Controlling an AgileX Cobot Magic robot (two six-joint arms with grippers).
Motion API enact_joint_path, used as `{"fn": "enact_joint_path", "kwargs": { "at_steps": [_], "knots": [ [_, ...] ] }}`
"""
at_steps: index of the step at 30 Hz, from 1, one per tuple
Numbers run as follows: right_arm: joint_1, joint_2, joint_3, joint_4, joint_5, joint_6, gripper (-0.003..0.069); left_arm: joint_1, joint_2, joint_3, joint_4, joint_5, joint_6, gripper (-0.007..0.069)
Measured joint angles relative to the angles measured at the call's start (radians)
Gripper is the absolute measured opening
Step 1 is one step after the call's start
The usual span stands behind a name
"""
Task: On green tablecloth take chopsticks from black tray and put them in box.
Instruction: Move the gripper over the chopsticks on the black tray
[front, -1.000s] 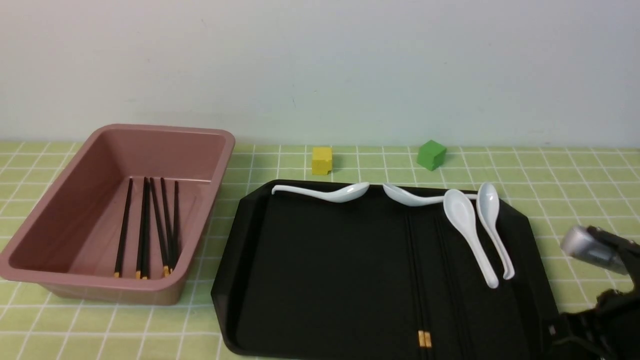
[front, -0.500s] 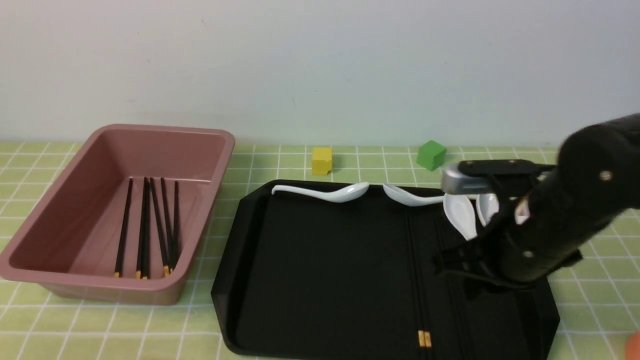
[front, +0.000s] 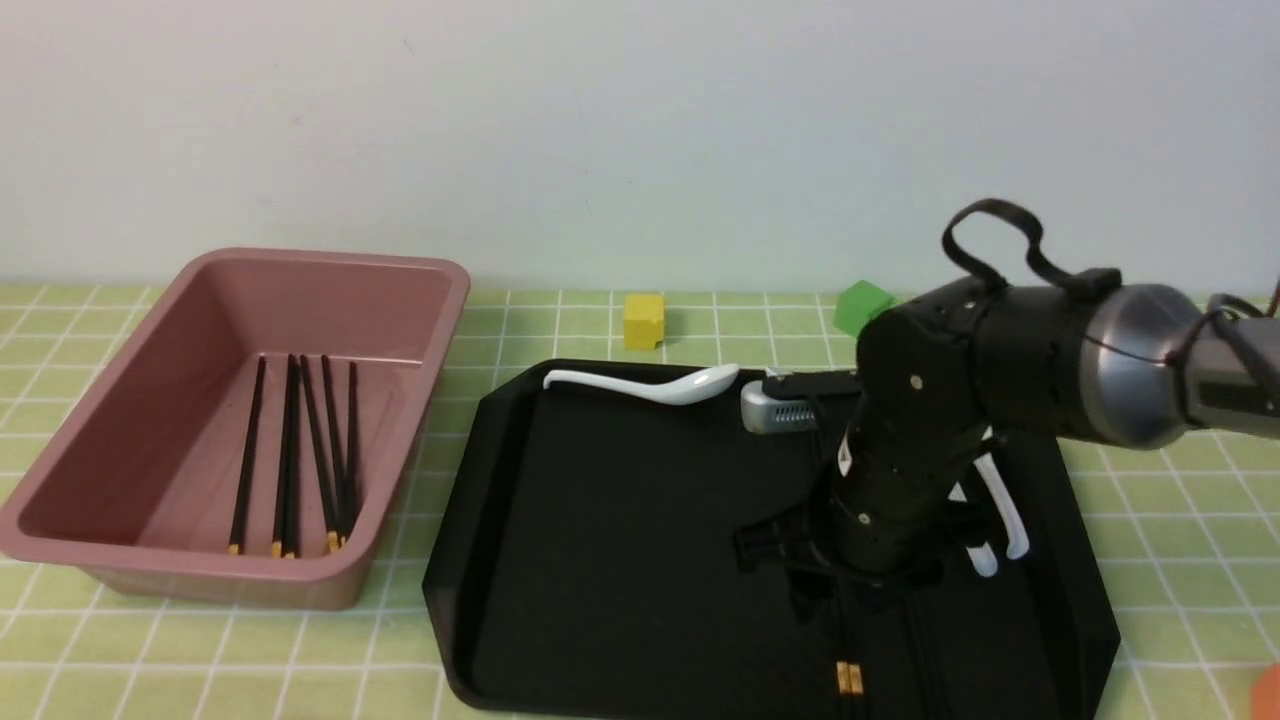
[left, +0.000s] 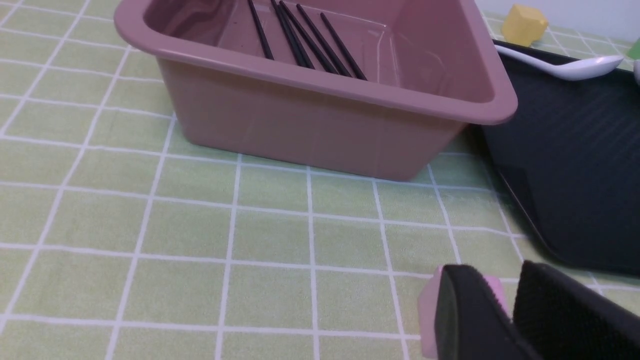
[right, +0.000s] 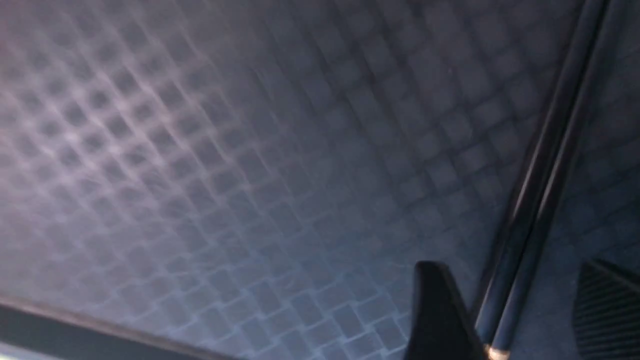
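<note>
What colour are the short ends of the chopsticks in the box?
Golden yellow; the chopsticks in the box show this best in the front view.

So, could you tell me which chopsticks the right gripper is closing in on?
The left pair still on the black tray, gold tips near its front rim; the right gripper straddles them, open. Another pair lies on the tray to their right; the rest lie in the box.

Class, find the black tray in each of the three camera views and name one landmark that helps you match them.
Front view: the black tray fills the lower middle and right, under the right claw.
Left wrist view: only its corner shows at the right edge, beside the box.
Right wrist view: its textured floor fills nearly the whole picture.
Shared landmark: the chopsticks lying on the tray link front and right wrist; the white spoon links front and left wrist.
</note>
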Motion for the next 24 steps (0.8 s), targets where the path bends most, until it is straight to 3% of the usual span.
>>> {"fn": "enact_joint_path", "kwargs": {
  "at_steps": [12, 24],
  "knots": [
    [0.0, 0.056, -0.004, -0.003, 0.008, 0.002, 0.0323, 0.0, 0.0, 0.0, 0.001, 0.0, 0.0, 0.0185],
    [0.0, 0.064, -0.014, -0.027, 0.056, 0.001, 0.0141, 0.0, 0.0, 0.0, 0.001, 0.0, 0.0, 0.0186]
  ]
}}
